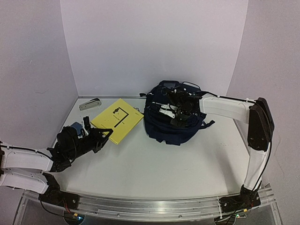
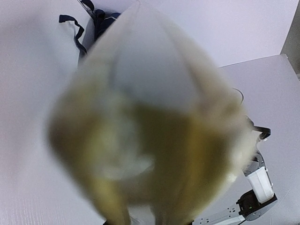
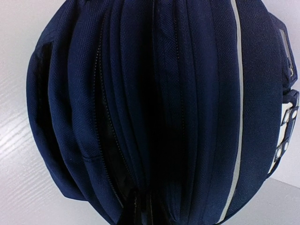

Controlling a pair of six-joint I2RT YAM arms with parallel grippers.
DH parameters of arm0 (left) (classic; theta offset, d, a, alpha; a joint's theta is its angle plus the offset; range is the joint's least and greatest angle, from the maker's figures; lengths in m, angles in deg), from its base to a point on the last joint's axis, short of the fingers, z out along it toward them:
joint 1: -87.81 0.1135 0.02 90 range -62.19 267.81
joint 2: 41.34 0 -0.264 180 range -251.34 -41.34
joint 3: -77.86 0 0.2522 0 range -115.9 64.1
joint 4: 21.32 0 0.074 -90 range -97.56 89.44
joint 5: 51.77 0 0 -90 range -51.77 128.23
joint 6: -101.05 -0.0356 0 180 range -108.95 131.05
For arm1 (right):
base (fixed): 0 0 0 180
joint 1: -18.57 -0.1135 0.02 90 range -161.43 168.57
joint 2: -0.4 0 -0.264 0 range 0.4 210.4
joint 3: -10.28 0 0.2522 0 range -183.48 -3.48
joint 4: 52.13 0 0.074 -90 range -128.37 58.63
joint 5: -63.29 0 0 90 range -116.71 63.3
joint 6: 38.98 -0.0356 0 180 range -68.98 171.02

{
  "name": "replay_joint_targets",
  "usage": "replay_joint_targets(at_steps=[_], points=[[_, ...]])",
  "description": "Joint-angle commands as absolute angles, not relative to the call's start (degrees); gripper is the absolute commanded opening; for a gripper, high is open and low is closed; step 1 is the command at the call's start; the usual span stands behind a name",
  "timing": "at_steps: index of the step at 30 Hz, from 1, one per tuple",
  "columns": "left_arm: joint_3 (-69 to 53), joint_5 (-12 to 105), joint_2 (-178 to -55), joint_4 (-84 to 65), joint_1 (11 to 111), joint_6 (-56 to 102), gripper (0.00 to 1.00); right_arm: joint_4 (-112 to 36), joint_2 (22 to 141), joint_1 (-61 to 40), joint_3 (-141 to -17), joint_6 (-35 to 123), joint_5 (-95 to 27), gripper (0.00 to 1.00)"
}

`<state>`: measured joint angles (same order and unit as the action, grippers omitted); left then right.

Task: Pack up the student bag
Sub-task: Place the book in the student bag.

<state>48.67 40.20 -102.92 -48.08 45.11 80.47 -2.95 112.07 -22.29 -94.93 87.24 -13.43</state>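
Note:
The student bag (image 1: 168, 126), a dark navy backpack with pale zip lines, stands at the back centre-right. It fills the right wrist view (image 3: 154, 93). My right gripper (image 1: 180, 115) is on top of it. In the right wrist view the gripper (image 3: 145, 213) is shut, with a fold of the bag's fabric gathered between its fingers. A yellow book (image 1: 117, 119) lies left of the bag. My left gripper (image 1: 107, 135) is shut on the book's near corner. In the left wrist view the book (image 2: 154, 117) is a yellow blur that hides the fingers.
A small grey and silver object (image 1: 90, 104) lies at the back left near the wall. A blue item (image 1: 77, 129) sits beside the left wrist. White walls close in the table at the back and both sides. The right arm's base (image 2: 258, 187) shows in the left wrist view.

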Motion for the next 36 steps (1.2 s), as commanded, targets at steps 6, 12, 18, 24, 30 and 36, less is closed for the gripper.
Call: replay_joint_targets(at_steps=[6,12,18,24,30,36], points=[[48.08,41.02,-102.2,-56.92,45.28,80.7,0.0,-5.09,108.12,-22.29,-100.16,83.44,-15.61,0.0],[46.82,45.95,-103.87,-56.9,45.27,80.25,0.0,-3.45,105.91,-23.71,-103.66,77.08,-25.12,0.0],[44.58,51.63,-107.18,-58.32,45.29,80.48,0.0,-2.14,107.37,-26.17,-109.75,72.28,-31.17,0.0],[43.19,56.0,-110.78,-63.39,45.19,81.43,0.0,-1.23,108.65,-26.54,-114.39,69.9,-34.31,0.0],[40.9,58.26,-115.83,-68.36,45.18,83.0,0.0,-0.99,107.53,-26.58,-114.75,68.49,-37.61,0.0],[37.94,57.72,-125.1,-76.99,45.19,87.48,0.0,-0.89,107.38,-26.72,-115.1,67.14,-40.56,0.0]])
